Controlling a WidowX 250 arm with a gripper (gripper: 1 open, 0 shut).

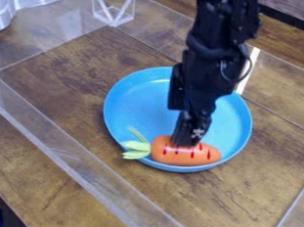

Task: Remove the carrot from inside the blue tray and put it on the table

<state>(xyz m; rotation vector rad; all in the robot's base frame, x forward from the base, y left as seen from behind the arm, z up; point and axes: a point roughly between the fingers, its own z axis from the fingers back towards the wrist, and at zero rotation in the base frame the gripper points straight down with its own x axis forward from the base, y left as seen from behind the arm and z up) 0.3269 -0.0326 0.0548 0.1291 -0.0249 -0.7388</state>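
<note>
The orange carrot [187, 154] lies on its side at the near edge of the blue tray [136, 100]. Its pale green leaves [138, 151] point left and reach over the rim. My gripper [193, 126] hangs straight down just above the carrot, over the tray's right half. Its fingers stand apart and the carrot shows whole below the fingertips, with nothing gripped. Whether the carrot touches the dark wood table [79, 71] beyond the rim I cannot tell.
A clear plastic barrier [60, 148] runs along the table's near left edge, with more clear plastic at the back left [113, 5]. Bare wood planks lie left of, behind and right of the tray.
</note>
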